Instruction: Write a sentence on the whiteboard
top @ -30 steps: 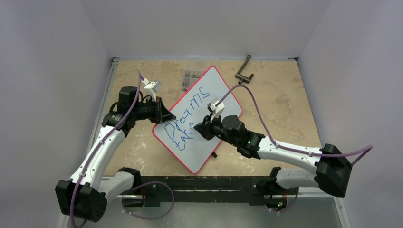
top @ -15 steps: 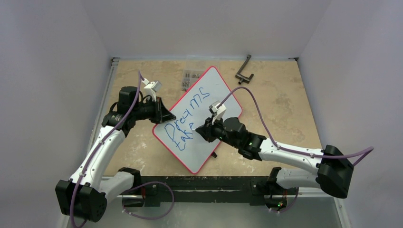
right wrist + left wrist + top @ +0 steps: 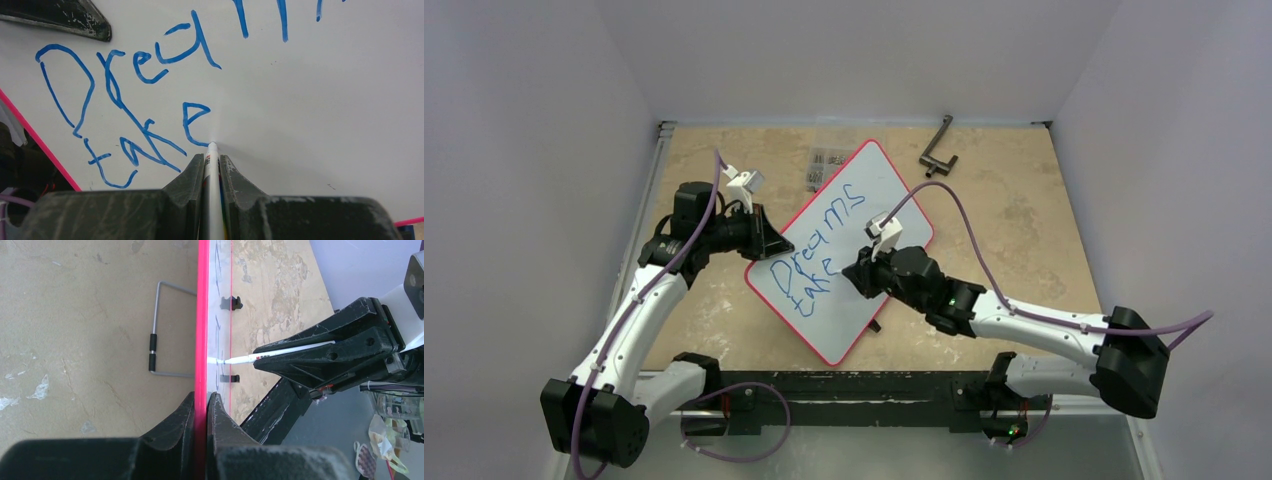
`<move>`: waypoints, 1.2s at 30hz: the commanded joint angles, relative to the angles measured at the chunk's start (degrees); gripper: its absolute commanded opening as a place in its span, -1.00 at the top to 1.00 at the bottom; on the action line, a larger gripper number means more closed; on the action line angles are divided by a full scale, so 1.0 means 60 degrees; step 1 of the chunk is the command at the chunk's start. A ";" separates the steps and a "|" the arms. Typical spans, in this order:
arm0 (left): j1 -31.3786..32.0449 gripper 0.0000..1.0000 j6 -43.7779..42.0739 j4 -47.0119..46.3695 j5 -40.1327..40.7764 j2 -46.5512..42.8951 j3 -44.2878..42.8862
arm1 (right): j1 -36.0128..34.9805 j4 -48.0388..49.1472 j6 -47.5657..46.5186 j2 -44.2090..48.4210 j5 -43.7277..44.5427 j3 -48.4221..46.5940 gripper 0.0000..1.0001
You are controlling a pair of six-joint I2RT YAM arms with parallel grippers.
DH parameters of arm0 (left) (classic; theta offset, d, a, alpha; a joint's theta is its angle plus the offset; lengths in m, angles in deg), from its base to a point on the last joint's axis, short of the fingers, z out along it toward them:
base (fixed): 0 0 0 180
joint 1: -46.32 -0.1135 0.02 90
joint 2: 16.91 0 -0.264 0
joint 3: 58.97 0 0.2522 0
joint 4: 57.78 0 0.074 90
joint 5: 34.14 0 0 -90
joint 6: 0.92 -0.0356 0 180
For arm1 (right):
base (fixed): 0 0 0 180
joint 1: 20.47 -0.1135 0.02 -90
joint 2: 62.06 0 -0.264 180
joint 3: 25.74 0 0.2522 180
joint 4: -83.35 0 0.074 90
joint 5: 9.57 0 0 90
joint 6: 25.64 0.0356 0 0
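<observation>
The whiteboard [image 3: 838,328], white with a thin red rim, is held tilted over the table's middle. My left gripper [image 3: 769,243] is shut on its left edge; in the left wrist view the red rim [image 3: 202,315] runs straight up from between the two fingers [image 3: 202,396]. The sentence [image 3: 816,242] is blue lettering in two lines, reading "Dreams" and "take" [image 3: 142,107]. My right gripper [image 3: 212,156] is shut on a white marker [image 3: 212,172]. The marker's tip touches the board at the foot of the "e". From the side the marker [image 3: 272,353] meets the board face.
A dark metal crank-shaped tool [image 3: 938,150] lies at the back right. A clear divided box of screws [image 3: 827,165] sits behind the board. A bent wire stand [image 3: 156,330] lies on the table beneath the board. A black clip [image 3: 874,325] shows under its lower edge.
My right gripper has moved slightly right along the second line with the marker, and the "e" of "take" now shows. The left arm and the board have not moved.
</observation>
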 commanded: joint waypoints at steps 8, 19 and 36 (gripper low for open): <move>0.0067 1.00 -0.1077 0.0103 0.0956 0.0021 0.0059 | 0.0031 -0.1304 -0.0651 0.0192 0.0892 -0.0918 1.00; 0.0067 1.00 -0.1035 0.0071 0.0835 0.0003 0.0062 | 0.0148 -0.1002 -0.0580 0.1052 0.0755 -0.0982 1.00; 0.0070 1.00 -0.1063 0.0087 0.0847 -0.0016 0.0071 | 0.3636 0.0571 0.0191 0.1236 -0.2742 -0.0274 1.00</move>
